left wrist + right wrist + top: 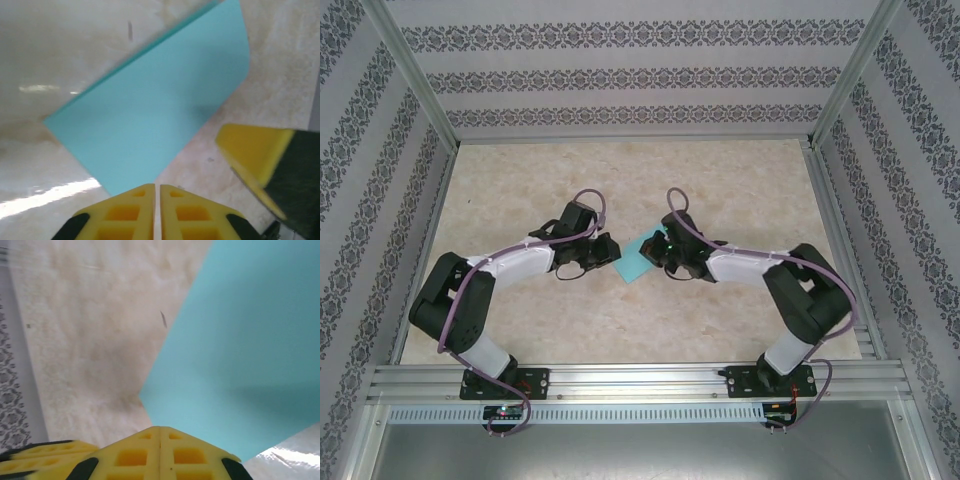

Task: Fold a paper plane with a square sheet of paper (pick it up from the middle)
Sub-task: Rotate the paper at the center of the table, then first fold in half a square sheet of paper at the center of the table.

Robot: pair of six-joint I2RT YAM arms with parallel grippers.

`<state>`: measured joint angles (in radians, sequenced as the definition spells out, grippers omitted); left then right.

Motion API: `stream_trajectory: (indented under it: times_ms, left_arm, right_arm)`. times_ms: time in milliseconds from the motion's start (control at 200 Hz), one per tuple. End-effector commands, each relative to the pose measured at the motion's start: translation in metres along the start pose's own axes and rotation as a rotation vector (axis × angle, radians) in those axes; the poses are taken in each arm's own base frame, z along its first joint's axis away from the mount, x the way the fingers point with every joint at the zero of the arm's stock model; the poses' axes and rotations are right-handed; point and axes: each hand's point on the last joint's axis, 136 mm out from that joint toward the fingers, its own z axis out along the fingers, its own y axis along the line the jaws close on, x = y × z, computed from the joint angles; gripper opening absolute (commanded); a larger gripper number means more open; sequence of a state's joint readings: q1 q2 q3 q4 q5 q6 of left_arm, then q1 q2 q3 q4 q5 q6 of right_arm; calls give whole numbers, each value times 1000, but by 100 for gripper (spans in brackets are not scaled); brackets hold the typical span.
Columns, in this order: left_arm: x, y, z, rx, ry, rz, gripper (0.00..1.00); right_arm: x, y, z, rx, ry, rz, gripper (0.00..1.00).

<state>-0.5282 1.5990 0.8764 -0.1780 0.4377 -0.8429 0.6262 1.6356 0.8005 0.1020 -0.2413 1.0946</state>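
The square sheet of paper (636,262) is turquoise and lies on the beige table between my two grippers. In the left wrist view the paper (160,110) spreads out just ahead of my left gripper (157,187), which is nearly shut with its tips at the paper's near edge. My right gripper (160,429) is shut, and the paper (250,355) runs under its tips. Whether either one pinches the sheet cannot be told. From above, the left gripper (611,250) and right gripper (663,250) face each other across the paper. No paper plane shape is recognisable.
A yellow finger of the right gripper (255,150) shows in the left wrist view, close beside the paper. Patterned walls enclose the table (620,180) on three sides. An aluminium rail (640,380) runs along the near edge.
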Motion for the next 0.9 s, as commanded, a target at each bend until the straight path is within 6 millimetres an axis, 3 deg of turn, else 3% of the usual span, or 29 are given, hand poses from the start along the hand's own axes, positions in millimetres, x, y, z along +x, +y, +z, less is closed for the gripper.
stream_trajectory:
  times_ms: [0, 130, 310, 894]
  left_arm:
    - [7, -28, 9, 77, 11, 7, 7]
    - [20, -37, 29, 60, 53, 14, 3]
    - [22, -34, 51, 35, 78, -6, 0]
    - [28, -8, 69, -41, 102, -18, 0]
  right_arm:
    - [7, -11, -9, 1, 65, -136, 1]
    - [9, -26, -5, 3, 127, -168, 0]
    - [11, -26, 7, -31, 180, -178, 0]
    - [15, -45, 26, 15, 207, -140, 0]
